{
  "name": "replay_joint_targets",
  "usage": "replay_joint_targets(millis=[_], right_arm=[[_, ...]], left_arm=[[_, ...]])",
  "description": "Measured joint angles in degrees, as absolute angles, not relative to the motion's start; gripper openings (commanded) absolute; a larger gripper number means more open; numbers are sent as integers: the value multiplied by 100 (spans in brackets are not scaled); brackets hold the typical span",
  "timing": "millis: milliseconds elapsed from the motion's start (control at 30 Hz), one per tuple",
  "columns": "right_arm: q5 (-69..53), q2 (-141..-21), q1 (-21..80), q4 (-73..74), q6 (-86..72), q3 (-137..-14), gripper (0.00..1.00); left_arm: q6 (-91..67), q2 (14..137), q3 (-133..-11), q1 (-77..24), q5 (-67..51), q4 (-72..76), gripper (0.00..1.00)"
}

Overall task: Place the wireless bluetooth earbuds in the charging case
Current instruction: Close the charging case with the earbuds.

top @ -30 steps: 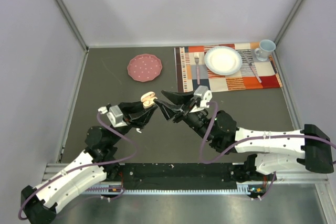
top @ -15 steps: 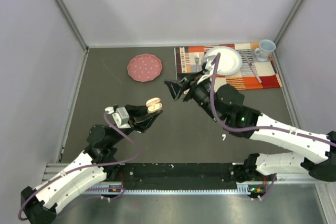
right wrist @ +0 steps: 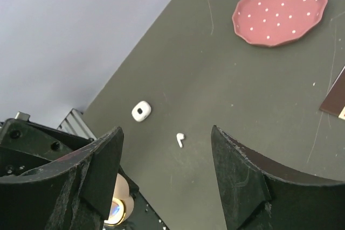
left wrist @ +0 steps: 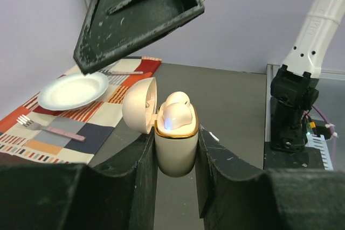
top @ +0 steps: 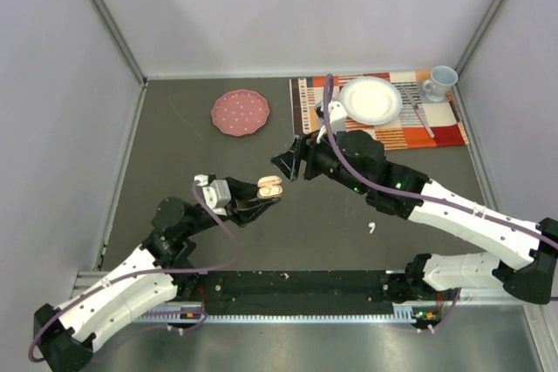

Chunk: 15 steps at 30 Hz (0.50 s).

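The left gripper (top: 259, 202) is clamped on the lower body of the cream, gold-rimmed, egg-shaped charging case (left wrist: 176, 146). The lid is hinged open and the case is held above the dark grey counter (top: 174, 154). One glossy white plastic earbud (left wrist: 173, 112) sits in its mouth. A second white earbud (top: 372, 227) lies loose on the counter. The right gripper (top: 289, 163) hangs empty beside the case, jaws parted. Judgement: the earbuds are light, hard, slick and tiny, so pinch gently across the stem.

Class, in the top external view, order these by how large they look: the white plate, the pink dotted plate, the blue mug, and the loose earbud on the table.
Largest: the white plate and the pink dotted plate, too alike to rank.
Next: the blue mug.
Smallest: the loose earbud, a tiny speck.
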<state>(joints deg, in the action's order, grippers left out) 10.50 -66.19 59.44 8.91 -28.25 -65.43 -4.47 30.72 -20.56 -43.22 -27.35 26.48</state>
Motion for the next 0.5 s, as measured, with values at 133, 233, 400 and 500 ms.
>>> replay_joint_targets(millis=[133,233,400,500], right_arm=[[937,-6687,5944,1022,-2971,-6534,66],[851,-6768,5944,1120,-3070,-6536,66],[711,-6947,5944,1251,-3179,-6534,66],[639,-6956,5944,1295,-3223,-6532,66]], left_arm=[[-445,3179,-2150,-4324,-2917,2598,0],[-447,3242,-2178,-4322,-3000,2587,0],[-456,3334,-2196,-4324,-3109,2530,0],[-458,3395,-2196,-4329,-3122,2519,0]])
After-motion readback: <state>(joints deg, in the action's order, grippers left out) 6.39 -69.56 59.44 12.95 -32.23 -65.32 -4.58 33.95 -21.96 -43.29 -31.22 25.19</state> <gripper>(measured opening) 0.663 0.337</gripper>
